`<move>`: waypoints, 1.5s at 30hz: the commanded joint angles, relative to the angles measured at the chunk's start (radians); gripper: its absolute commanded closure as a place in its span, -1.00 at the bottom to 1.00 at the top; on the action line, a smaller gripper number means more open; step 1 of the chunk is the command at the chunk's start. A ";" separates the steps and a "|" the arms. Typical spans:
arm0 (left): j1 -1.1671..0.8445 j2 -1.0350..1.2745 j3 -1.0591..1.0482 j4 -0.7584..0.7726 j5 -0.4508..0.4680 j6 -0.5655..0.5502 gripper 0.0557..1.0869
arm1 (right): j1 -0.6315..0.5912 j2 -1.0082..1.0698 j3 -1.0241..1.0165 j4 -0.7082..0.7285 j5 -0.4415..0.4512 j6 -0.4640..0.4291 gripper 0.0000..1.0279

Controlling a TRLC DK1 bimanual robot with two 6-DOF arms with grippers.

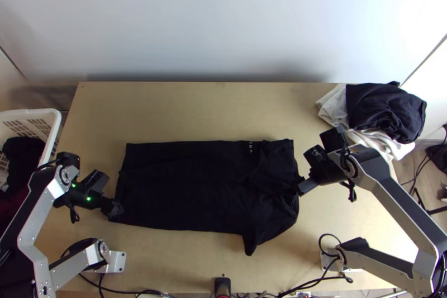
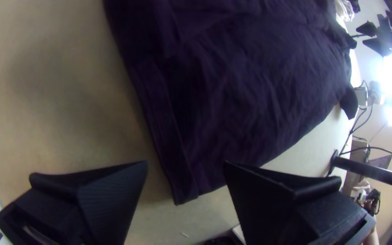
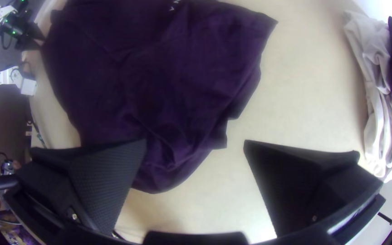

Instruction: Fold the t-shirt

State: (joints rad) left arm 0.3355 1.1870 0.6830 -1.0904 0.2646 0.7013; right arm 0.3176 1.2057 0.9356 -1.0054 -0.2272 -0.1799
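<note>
**Folded T-Shirt on Counter, Both Grippers Released**

The black t-shirt (image 1: 190,186) lies flat across the middle of the light wooden counter (image 1: 167,108), its long dimension running left to right. The body forms a long, roughly rectangular panel. The end toward the right arm is uneven, with layered, creased fabric, and a pointed flap projects toward the near edge of the counter. Small light print is located near the far edge, toward the right end.

Left gripper (image 1: 115,208): positioned at the near left corner of the t-shirt. In the left wrist view, the fingers (image 2: 105,195) are spread wide, and the hemmed corner lies in line with the gap between them. Contact with the fabric cannot be determined.

Right gripper (image 1: 303,187): positioned at the right end of the t-shirt. In the right wrist view, the fingers are also spread wide; one overlaps the rounded fabric edge in the picture. Contact cannot be determined.

Surrounding items: a bunched dark cloth (image 1: 385,110) rests on white cloth (image 1: 332,102) at the far right corner of the counter. A white basket (image 1: 54,130) containing dark fabric (image 1: 22,155) stands beside the left edge.
</note>
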 commanded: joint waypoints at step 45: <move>-0.003 -0.050 -0.037 0.069 -0.028 -0.155 0.93 | 0.830 0.126 -0.139 0.199 0.057 -0.104 -0.86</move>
State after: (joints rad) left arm 0.3359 1.1557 0.6468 -1.0199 0.2348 0.5713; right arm 1.1389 1.3167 0.8673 -0.9176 -0.2153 -0.2779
